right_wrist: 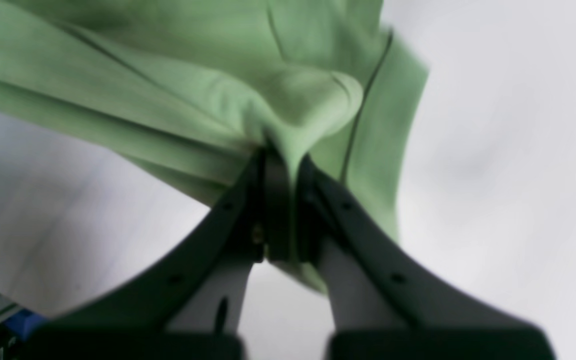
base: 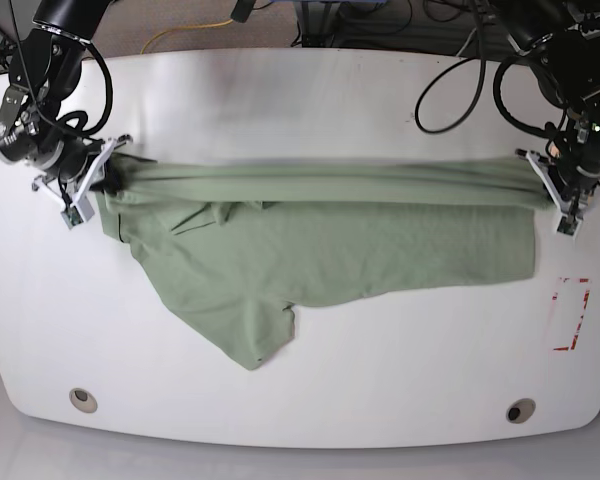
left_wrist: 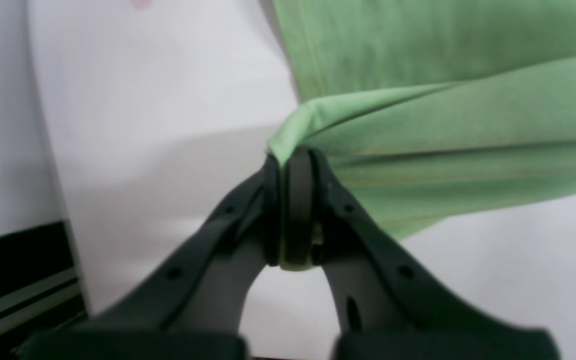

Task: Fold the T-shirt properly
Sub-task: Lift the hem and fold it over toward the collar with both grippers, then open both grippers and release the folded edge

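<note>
One T-shirt point(base: 320, 250) lies on one white table point(base: 300, 90), and two grippers are at work: the left gripper point(base: 552, 185) and the right gripper point(base: 105, 178), each carried by one of two dark arms. The table shows two round holes near its front edge, one point(base: 81, 399) toward each corner point(base: 520, 410), and one red-outlined rectangle point(base: 569, 314). One yellow cable point(base: 195, 30) runs behind the table.

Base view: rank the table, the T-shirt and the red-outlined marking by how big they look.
1. Table, largest.
2. T-shirt, stretched across most of its width.
3. Red-outlined marking, smallest by far.
</note>
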Motion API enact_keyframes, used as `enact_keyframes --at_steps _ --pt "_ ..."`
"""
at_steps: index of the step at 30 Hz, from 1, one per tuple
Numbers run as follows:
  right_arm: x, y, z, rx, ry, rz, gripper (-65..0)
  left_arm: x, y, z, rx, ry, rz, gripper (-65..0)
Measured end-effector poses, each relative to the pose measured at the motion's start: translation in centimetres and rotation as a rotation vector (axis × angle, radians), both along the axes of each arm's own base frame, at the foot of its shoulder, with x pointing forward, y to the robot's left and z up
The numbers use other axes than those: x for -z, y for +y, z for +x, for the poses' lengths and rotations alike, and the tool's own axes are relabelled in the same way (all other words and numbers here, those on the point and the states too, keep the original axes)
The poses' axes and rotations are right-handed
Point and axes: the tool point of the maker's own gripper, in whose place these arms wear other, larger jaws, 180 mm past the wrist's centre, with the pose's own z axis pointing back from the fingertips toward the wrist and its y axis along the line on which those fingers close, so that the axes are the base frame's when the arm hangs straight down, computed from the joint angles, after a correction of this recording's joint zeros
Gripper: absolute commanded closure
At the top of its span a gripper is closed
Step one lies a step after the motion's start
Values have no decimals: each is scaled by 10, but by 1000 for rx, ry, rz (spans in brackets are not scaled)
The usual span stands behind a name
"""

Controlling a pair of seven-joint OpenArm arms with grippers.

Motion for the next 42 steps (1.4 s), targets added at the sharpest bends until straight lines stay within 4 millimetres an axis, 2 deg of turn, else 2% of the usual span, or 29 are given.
enact_keyframes --at_steps 5,9,13,17,18,19,21,25,28,32,35,37,42 --pt "6 6 -21 -10 29 -17 -40 15 -2 -19 22 29 -3 0" --pt "15 15 -41 -11 64 -11 -41 32 1 -45 16 108 10 0" --pt "25 19 -58 -10 113 -3 -41 40 2 -59 15 150 14 -15" --pt "32 21 -73 -8 147 1 -43 43 13 -76 35 200 51 -197" --pt "34 21 -77 -7 157 4 -51 44 14 -80 33 215 57 -263" --pt "36 22 -82 -7 173 4 -71 46 19 -86 23 238 75 -307" --pt "41 22 -93 -6 203 3 -152 48 21 -93 16 255 85 -382" --pt "44 19 -111 -12 243 -31 -360 43 29 -94 37 264 106 -397" --pt "39 21 -115 -24 236 -42 -457 36 39 -92 39 266 144 -397" --pt "27 29 -117 -12 189 42 -466 32 43 -95 11 253 137 -397" --pt "19 6 -119 56 174 25 -466 16 57 -100 -56 252 185 -397" --pt "14 -3 -115 81 153 14 -466 10 58 -94 -83 236 198 -397" --pt "1 3 -89 82 65 58 -466 17 21 -67 -55 147 76 -396"
